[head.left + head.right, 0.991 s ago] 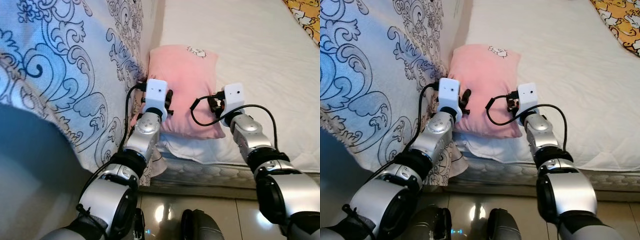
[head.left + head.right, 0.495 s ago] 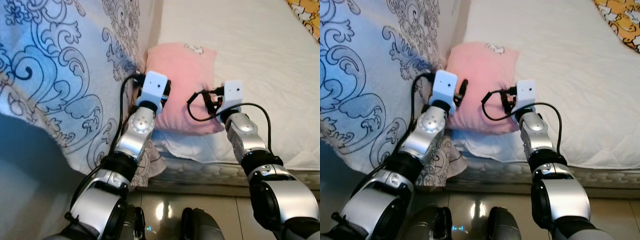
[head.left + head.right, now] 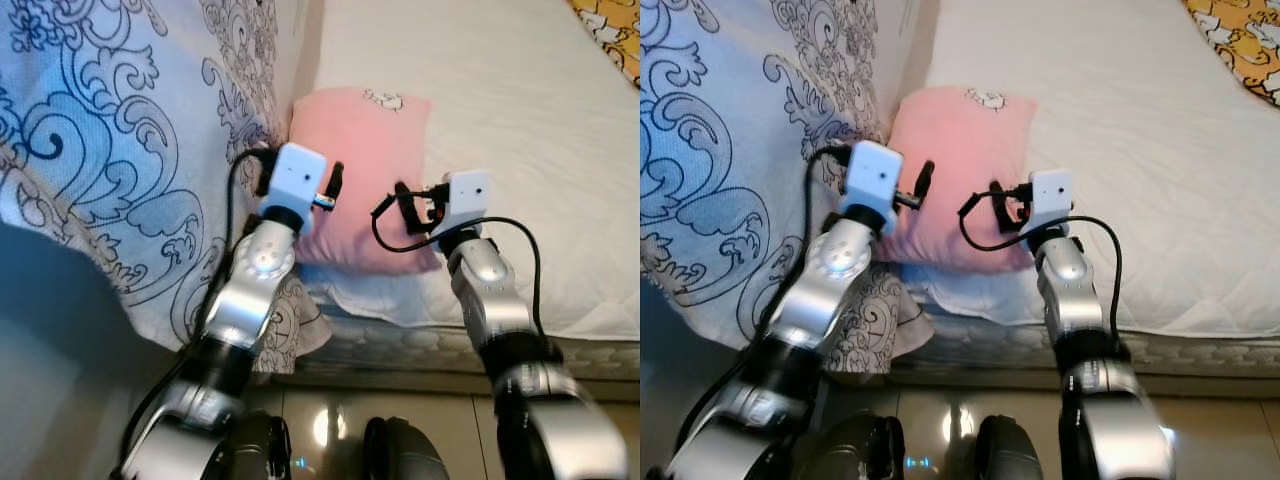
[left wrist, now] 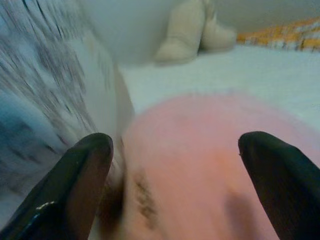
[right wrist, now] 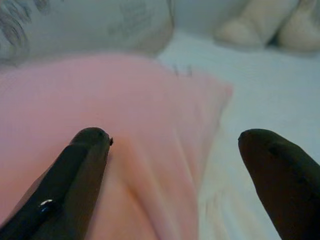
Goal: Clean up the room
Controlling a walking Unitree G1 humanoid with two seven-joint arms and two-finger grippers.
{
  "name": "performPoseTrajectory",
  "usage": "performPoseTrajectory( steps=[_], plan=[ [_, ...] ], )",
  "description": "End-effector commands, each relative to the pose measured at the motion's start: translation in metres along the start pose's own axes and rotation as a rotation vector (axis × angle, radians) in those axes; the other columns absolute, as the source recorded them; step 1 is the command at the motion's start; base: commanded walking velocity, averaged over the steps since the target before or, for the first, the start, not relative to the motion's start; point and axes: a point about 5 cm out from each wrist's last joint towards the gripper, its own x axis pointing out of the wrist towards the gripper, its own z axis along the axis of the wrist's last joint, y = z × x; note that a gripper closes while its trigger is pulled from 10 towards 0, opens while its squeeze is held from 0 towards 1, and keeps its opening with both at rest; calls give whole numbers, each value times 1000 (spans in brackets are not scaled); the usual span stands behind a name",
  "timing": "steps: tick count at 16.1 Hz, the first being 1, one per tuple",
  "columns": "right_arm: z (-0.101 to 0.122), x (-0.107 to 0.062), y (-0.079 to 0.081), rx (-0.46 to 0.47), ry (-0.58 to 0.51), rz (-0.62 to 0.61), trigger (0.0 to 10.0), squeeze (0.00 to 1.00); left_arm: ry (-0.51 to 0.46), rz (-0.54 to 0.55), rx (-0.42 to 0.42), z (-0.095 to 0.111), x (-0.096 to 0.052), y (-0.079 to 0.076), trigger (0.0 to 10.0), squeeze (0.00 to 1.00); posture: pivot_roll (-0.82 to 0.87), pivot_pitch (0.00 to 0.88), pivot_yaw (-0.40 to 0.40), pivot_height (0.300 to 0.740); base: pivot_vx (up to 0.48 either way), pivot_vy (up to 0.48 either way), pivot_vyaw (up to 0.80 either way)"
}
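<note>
A pink pillow (image 3: 365,140) lies on the white bed (image 3: 520,100), close to its near edge and against a blue-patterned quilt. My left gripper (image 3: 327,190) hovers over the pillow's near left part, open, with the pink cloth (image 4: 200,165) between and beyond its fingers. My right gripper (image 3: 408,205) is at the pillow's near right corner, also open. One of its fingers (image 5: 80,165) is over the pillow (image 5: 135,125) and the other is over the white sheet. Neither holds anything.
The blue-and-white patterned quilt (image 3: 120,150) hangs over the bed's left side. An orange patterned cloth (image 3: 612,25) lies at the far right. A beige stuffed toy (image 4: 192,27) sits at the bed's far end. Glossy tiled floor (image 3: 330,420) is below.
Both arms have risen a little. The pillow stays in its place on the bed.
</note>
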Motion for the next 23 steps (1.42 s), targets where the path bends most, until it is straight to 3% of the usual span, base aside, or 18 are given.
performPoseTrajectory(
  steps=[1,2,3,5,7,8,11,18,20,23],
  plan=[
    [20,-6,0,-57,-109,-42,10000,1000,-67,2,-7,9,-8,8,10000,0,50,0,-20,710,0,0,0],
    [22,-9,0,-74,-126,-57,10000,1000,-70,9,-13,9,-10,10,10000,0,49,0,-20,710,0,0,0],
    [28,-16,-1,-97,-161,-92,10000,0,-82,15,-24,10,-13,14,10000,0,47,0,-14,710,0,0,0],
    [40,-52,-1,-124,-272,-181,10000,0,-93,35,-3,12,-31,29,10000,0,29,0,-2,710,0,0,0],
    [36,-60,-1,-115,-270,-185,10000,0,-68,34,-13,5,-37,31,10000,0,28,0,-1,710,0,0,0],
    [13,-69,1,-52,-177,-171,10000,0,-18,10,-2,-9,-47,26,10000,0,28,0,-2,710,0,0,0],
    [-10,-67,5,13,-53,-159,10000,0,5,-34,-16,-14,-45,14,10000,0,28,0,0,710,0,-320,0],
    [-15,-47,16,16,14,-81,10000,0,111,-10,-19,-33,-44,14,10000,0,44,0,0,710,0,-474,0],
    [-14,-47,15,16,3,-107,10000,0,147,12,-15,-43,-44,20,10000,0,45,0,-1,710,0,-469,0],
    [-20,-60,7,11,8,-162,10000,0,207,81,-33,-58,-50,36,10000,0,36,0,3,710,0,-461,0]
  ],
)
